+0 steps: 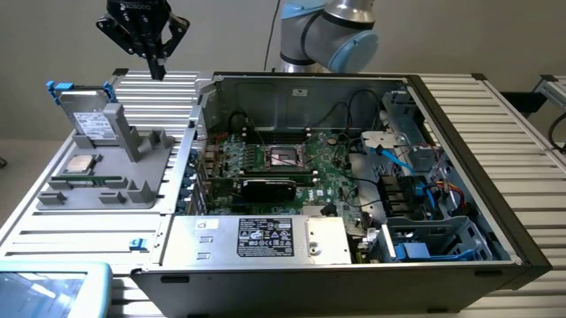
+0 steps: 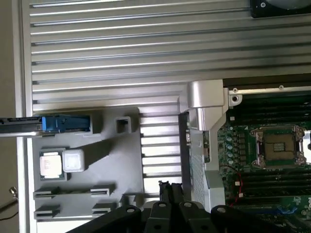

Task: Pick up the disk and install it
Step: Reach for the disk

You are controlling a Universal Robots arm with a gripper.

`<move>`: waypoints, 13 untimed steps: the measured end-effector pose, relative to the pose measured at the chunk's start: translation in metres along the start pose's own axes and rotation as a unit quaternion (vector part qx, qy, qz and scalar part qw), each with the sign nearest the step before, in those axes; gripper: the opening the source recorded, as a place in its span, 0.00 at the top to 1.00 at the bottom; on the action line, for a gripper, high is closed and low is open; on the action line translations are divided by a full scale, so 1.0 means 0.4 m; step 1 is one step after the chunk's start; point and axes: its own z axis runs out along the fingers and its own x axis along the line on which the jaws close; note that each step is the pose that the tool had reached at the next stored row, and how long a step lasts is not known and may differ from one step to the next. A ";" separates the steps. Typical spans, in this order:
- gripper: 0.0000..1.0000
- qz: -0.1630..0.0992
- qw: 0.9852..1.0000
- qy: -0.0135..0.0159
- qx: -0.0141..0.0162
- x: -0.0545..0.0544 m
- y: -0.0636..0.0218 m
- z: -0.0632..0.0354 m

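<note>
The disk (image 1: pixel 89 114) stands upright on its edge in a grey holder (image 1: pixel 132 173), silver with a white label and blue carrier tabs at its top. From the wrist view I see the disk (image 2: pixel 58 123) edge-on from above, blue carrier toward the holder's middle. My gripper (image 1: pixel 158 68) hangs high above the ribbed table, behind the disk and toward the exterior view's right of it, touching nothing. Its black fingers (image 2: pixel 166 189) are pressed together, shut on nothing.
A small square processor chip (image 1: pixel 81 163) lies in the holder in front of the disk. The open computer case (image 1: pixel 460 146) fills the exterior view's right, with a motherboard (image 1: pixel 292 162) and a drive bay (image 1: pixel 429 242) holding blue parts. A blue-edged tray (image 1: pixel 53 285) sits at the near left corner.
</note>
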 end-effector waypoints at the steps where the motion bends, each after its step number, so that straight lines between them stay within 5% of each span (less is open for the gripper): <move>1: 0.89 0.000 1.000 0.001 0.000 0.011 0.004 0.001; 13: 0.89 0.000 1.000 0.008 0.004 0.147 0.049 0.008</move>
